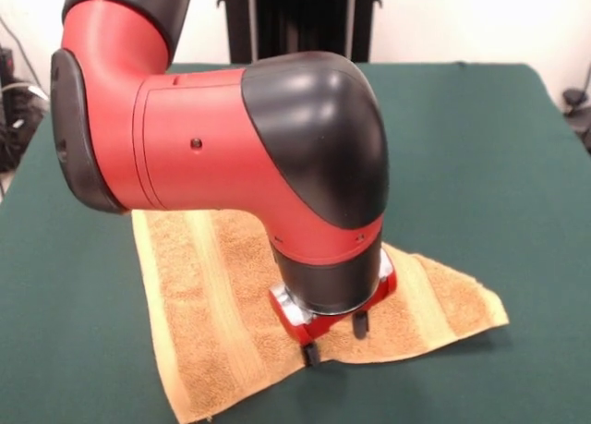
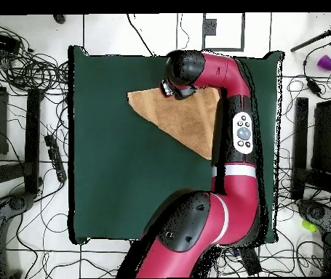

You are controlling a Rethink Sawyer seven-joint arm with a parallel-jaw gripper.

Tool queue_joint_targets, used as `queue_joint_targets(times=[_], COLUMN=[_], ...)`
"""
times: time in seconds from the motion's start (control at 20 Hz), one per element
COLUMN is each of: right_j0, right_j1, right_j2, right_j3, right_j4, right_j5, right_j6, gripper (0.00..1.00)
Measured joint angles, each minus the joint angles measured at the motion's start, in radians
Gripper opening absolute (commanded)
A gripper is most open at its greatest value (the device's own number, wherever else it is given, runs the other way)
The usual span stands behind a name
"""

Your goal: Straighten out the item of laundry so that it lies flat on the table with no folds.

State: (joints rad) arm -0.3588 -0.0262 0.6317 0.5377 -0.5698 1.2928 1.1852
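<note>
The item of laundry, an orange-yellow terry towel (image 1: 212, 304) with paler woven bands, lies on the dark green table (image 1: 480, 147) toward its near side. It is folded over itself, and in the overhead view the towel (image 2: 186, 120) shows as a rough triangle on the table (image 2: 124, 160). My gripper (image 1: 336, 339) points straight down over the towel's near edge. Its two black fingertips (image 1: 311, 354) stand apart and hover several centimetres above the cloth, with nothing visibly pinched between them. From above, the arm's wrist hides most of the gripper (image 2: 174, 89).
My red and black arm (image 2: 226, 167) stretches over the table's right side in the overhead view and covers part of the towel. Cables and equipment (image 2: 30, 87) ring the table on the floor. A black stand (image 1: 295, 18) rises behind the table.
</note>
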Motion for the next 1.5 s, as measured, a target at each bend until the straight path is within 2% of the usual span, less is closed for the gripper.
queue_joint_targets(times=[0.25,0.4,0.7,1.0,1.5], right_j0=[-0.021,-0.058,-0.118,-0.147,-0.152], right_j1=[-0.040,-0.091,-0.166,-0.209,-0.236], right_j2=[-0.038,-0.070,-0.109,-0.142,-0.166], right_j3=[0.093,0.220,0.405,0.503,0.553], right_j4=[0.014,0.026,0.037,0.045,0.072], right_j5=[-0.083,-0.192,-0.340,-0.380,-0.380], right_j6=[0.000,0.000,0.000,0.000,0.000], gripper=[1.00,1.00,1.00,1.00,1.00])
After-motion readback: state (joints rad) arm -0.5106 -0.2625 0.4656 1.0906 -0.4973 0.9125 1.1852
